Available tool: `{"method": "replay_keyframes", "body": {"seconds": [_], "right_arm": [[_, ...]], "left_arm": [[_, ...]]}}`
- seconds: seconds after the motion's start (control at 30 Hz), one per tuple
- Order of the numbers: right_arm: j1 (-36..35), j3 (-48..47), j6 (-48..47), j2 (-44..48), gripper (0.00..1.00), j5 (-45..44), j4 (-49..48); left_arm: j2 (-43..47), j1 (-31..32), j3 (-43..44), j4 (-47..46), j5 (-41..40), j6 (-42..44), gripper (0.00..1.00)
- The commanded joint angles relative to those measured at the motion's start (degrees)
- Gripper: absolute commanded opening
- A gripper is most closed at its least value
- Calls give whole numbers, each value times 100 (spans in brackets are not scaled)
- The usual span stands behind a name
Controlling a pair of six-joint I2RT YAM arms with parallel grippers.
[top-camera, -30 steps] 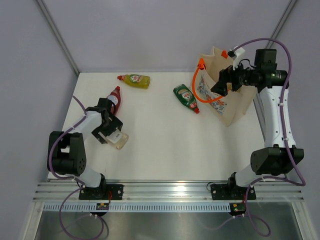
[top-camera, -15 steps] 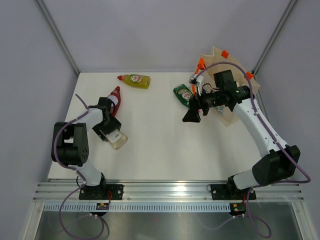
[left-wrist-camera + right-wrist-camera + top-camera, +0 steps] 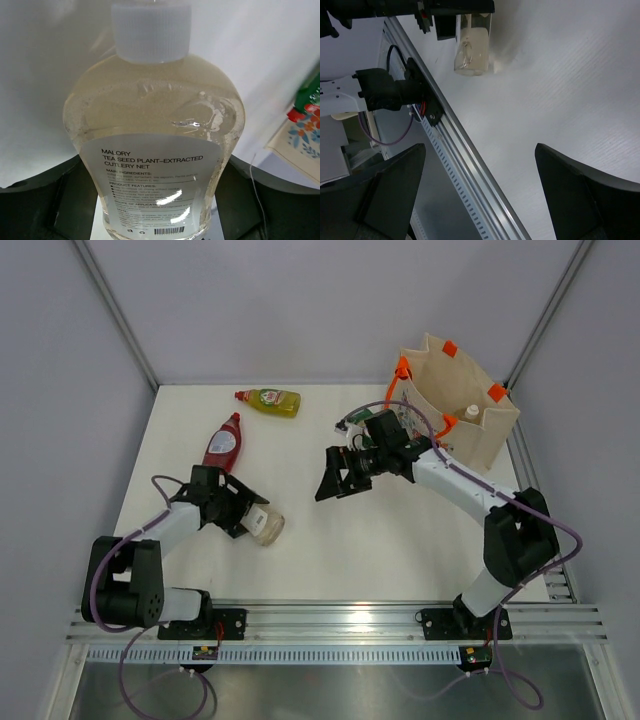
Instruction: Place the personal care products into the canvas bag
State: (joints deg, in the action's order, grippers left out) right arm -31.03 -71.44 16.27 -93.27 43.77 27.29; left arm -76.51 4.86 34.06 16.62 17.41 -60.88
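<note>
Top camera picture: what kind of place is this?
Probably a robot lab booth: plain grey walls, a white table, left arm and right arm bolted to a metal rail.

Bright, even light from above fills the top view, leaving only faint, soft shadows on the white table (image 3: 330, 540). In the left wrist view the clear amber white-capped bottle (image 3: 155, 100) is sharp, with small glare spots on shoulder and label, its background washed-out and blurred.
</note>
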Motion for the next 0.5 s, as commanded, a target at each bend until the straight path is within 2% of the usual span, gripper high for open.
{"method": "replay_keyframes", "body": {"seconds": [0.0,0.23,0.47], "right_arm": [[-394,-291,921,-269,100,-790,-778],[-1080,-625,974,-788,99,-1247,-848],[-1248,-810,895,-1166,97,-1845,-787]], "left_arm": [[321,286,118,-1310,913,-907,0],[119,1024,390,-1618,817,-1479,0],[-57,1350,636,-2022,826,-1900,0]]}}
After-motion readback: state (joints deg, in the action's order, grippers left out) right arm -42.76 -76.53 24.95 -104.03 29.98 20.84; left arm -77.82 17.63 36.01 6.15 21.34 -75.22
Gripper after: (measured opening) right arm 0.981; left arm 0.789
